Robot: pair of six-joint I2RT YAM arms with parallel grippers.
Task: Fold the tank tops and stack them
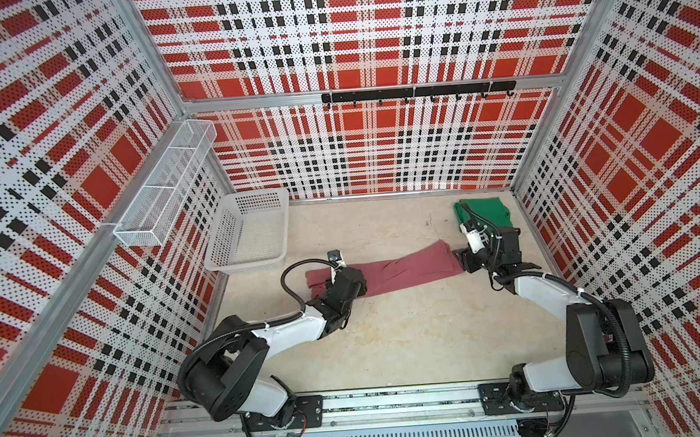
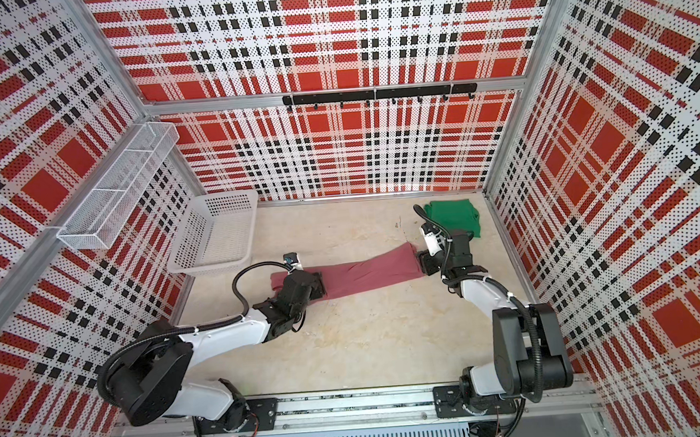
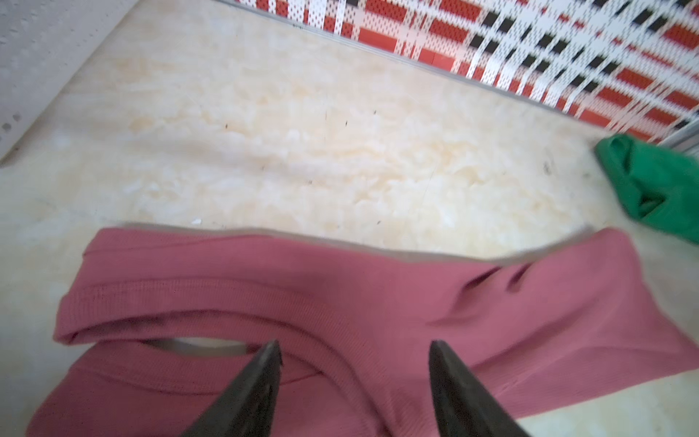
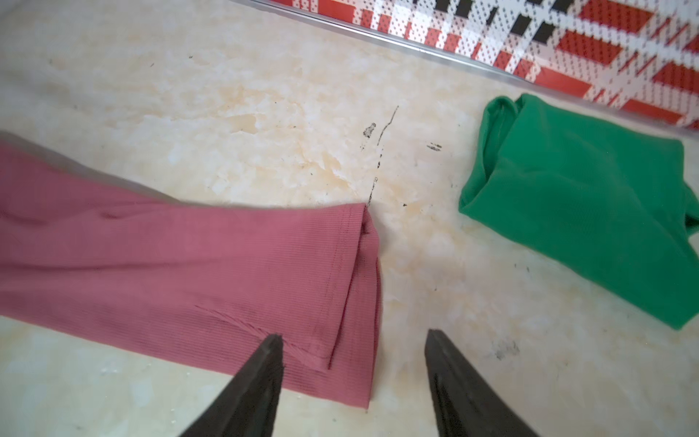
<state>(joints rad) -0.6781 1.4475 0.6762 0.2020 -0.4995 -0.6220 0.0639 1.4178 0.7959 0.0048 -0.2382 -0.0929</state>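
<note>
The rose-pink tank top (image 1: 401, 268) (image 2: 364, 275) lies on the table as a long, narrow folded strip running left to right. My left gripper (image 3: 355, 344) stands open just above its strap and neckline end (image 3: 340, 295), with nothing pinched. My right gripper (image 4: 353, 336) is open at the hem end (image 4: 189, 272); one fingertip is over the hem corner, its mate over bare table. The green tank top (image 1: 487, 213) (image 2: 454, 215) (image 4: 578, 212) lies folded at the back right, behind the right wrist.
A white perforated basket (image 1: 255, 194) stands at the back left, just behind the left wrist. A wire shelf (image 1: 163, 185) hangs on the left wall and a black hook rail (image 1: 415, 92) on the back wall. Plaid walls enclose the table.
</note>
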